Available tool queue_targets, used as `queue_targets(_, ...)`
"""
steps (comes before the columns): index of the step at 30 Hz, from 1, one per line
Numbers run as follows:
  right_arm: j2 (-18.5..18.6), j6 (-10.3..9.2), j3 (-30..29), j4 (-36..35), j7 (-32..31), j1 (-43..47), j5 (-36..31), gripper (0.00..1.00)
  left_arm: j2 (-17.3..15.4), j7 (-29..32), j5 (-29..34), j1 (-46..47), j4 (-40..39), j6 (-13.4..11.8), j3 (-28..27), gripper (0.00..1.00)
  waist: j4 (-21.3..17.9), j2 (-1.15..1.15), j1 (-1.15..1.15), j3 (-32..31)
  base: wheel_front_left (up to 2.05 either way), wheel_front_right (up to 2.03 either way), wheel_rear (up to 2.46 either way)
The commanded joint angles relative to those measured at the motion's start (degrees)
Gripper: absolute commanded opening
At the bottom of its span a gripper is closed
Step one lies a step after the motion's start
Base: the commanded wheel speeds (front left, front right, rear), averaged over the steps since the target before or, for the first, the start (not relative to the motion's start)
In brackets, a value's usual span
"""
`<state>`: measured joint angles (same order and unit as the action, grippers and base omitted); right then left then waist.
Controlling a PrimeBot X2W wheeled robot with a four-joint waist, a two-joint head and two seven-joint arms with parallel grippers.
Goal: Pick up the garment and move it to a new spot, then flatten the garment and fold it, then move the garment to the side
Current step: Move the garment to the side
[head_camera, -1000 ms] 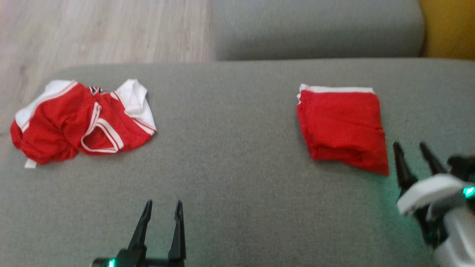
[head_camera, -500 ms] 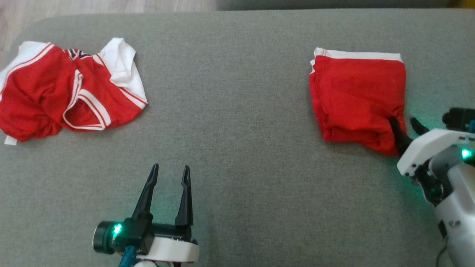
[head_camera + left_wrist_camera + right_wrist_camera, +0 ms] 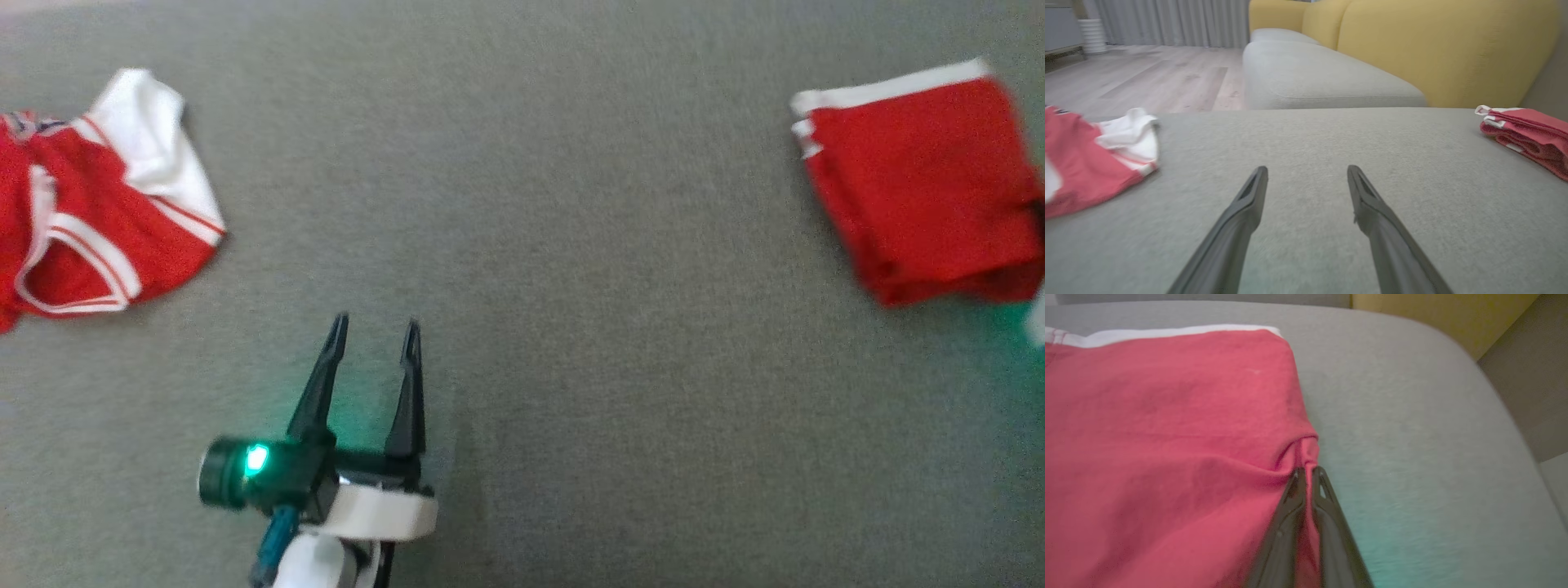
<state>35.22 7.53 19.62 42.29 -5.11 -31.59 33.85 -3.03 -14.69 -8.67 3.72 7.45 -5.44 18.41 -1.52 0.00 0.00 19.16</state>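
Observation:
A folded red garment [image 3: 922, 188] with a white band along its far edge lies at the right of the grey cushion [image 3: 571, 245]. In the right wrist view my right gripper [image 3: 1306, 470] is shut on this garment [image 3: 1167, 437], pinching a fold of red cloth partway along its right edge between both fingers. My left gripper [image 3: 375, 322] stands open over bare cushion at the lower left, holding nothing. The left wrist view shows the same open gripper [image 3: 1307, 169], with the folded garment [image 3: 1531, 130] far to its right.
A crumpled red and white garment [image 3: 90, 220] lies at the cushion's left edge, also visible as crumpled cloth [image 3: 1086, 163] in the left wrist view. Beyond are a second grey seat [image 3: 1310, 77], a yellow sofa back [image 3: 1445, 49] and wooden floor [image 3: 1147, 77].
My right gripper went from open beside the folded garment to shut partway along its right edge. The head camera tilted down and shifted. The left gripper stayed open.

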Motion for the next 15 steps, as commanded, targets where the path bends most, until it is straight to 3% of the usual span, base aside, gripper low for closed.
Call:
queue_targets(1, 2.5, -0.04, 0.1, -1.3, 0.3, -1.3, -0.5, 0.0, 0.1, -0.3, 0.6, 2.1, -1.9, 0.3, -1.8, 1.0, -2.7, 0.0, 0.0, 3.7, 0.0, 0.0, 0.0)
queue_targets(7, 9.7, -0.04, -4.6, 0.2, 1.1, -5.5, -4.8, 0.0, -0.6, -0.3, 4.0, 7.8, -1.7, 2.6, -2.0, 1.0, -4.8, 0.0, 0.0, 11.3, 0.0, 0.0, 0.0)
queue_targets(14, 11.3, -0.04, -13.3, 5.7, 3.8, -7.9, -9.3, 0.0, -0.7, -0.3, 5.3, 11.0, -1.4, 3.3, -2.8, 1.0, -5.4, 0.0, 0.0, 14.0, 0.0, 0.0, 0.0)
queue_targets(15, 11.0, -0.04, -14.5, 6.5, 4.2, -8.1, -10.2, 0.18, -0.7, -0.3, 5.3, 11.1, -1.3, 3.4, -2.9, 1.0, -5.4, 0.0, 0.0, 14.0, 0.0, 0.0, 0.0)
